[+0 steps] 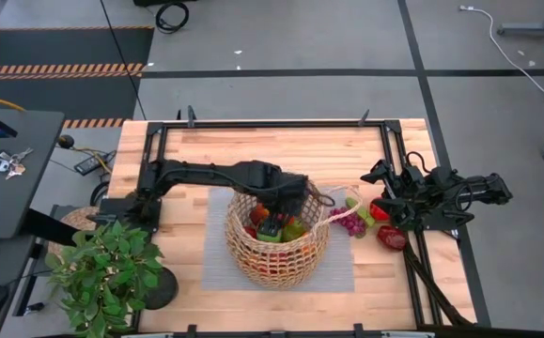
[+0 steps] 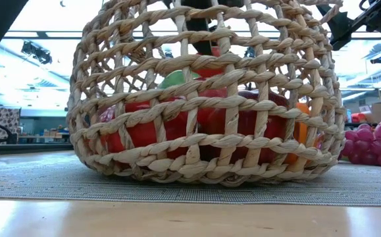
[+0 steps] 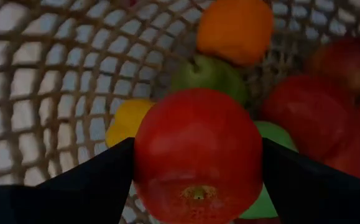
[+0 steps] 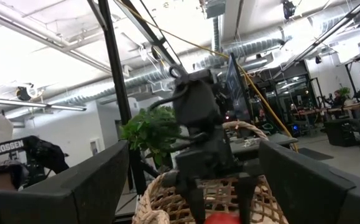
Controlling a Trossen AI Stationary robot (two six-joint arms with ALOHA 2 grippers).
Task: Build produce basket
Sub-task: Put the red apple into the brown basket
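We read the L wrist view nearest-first: left gripper [image 3: 195,171] has its two dark fingers [image 3: 99,174] pressed on either side of a red apple [image 3: 197,155], i.e. clamped on it, stem end facing the cam. Directly past the apple lies the produce already inside the basket [image 1: 276,246]: green apple [image 3: 209,76], yellow pepper [image 3: 125,119], orange pepper [image 3: 235,30], more red fruit alongside. Key relation: apple hangs inside the basket mouth, straight above the pile w/ the wicker wall all round, so in our judgement the coming move is a plain release downward, no sideways travel needed. Low view agrees: basket sits on the grey mat [image 2: 177,184], red and green fruit showing thru the weave. Farther out, purple grapes [image 1: 349,222] and a dark red fruit [image 1: 391,237] lie outside the basket on its R side. Right gripper [image 1: 384,192] waits just beside them w/ fingers spread, nothing held; it's the nearer arm for those.
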